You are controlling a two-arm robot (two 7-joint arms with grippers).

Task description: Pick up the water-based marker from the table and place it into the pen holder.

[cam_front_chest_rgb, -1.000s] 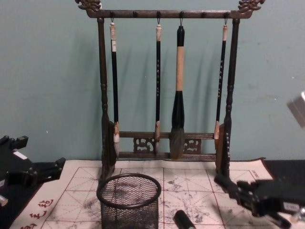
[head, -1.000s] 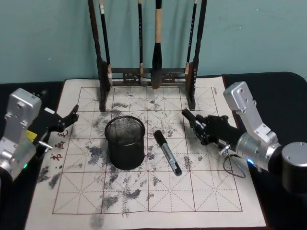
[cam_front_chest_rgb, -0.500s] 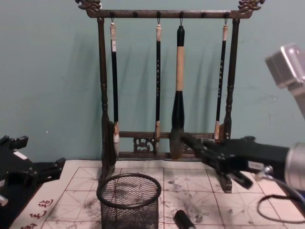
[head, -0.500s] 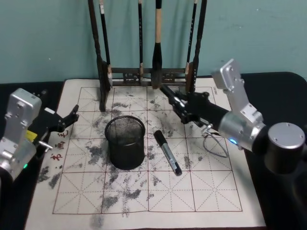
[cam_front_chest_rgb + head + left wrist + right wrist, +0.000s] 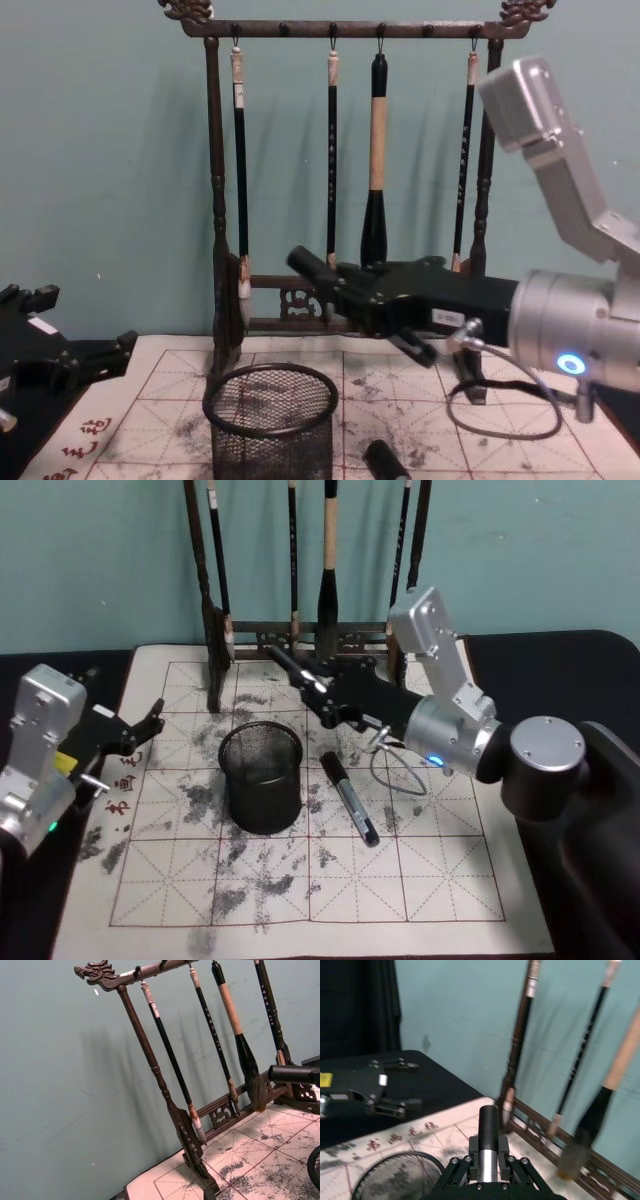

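**Taking a marker to the pen holder, but not there yet**

The right gripper (image 5: 335, 695) is up in the air over the back part of the mat (image 5: 450, 880). It is close to the foot of the brush rack (image 5: 214, 200). A dark round stick (image 5: 308, 264) pokes out of its front. That stick is a marker it holds. So this gripper is closed on the marker.

Lower down, and a bit nearer the robot, stands the pen holder (image 5: 262, 795). It is a black wire cup, it stands upright, and it looks empty.

Just beside the cup, on the robot's right, another marker (image 5: 348, 798) lies flat on the mat. It does not touch the cup. Its black cap end points toward the rack. Nothing is touching it.

The left gripper (image 5: 140, 730) sits parked at the left edge of the mat. Its fingers (image 5: 153, 717) are spread apart and hold nothing.

I think the job is past its first step: a marker has been picked up and is on its way to the pen holder. Next, I think the right gripper has to come back toward the robot and bring its marker over the cup. It should turn so the marker it holds points down into the cup. It needs care, because the cup is right beside the other marker and the rack is close behind.
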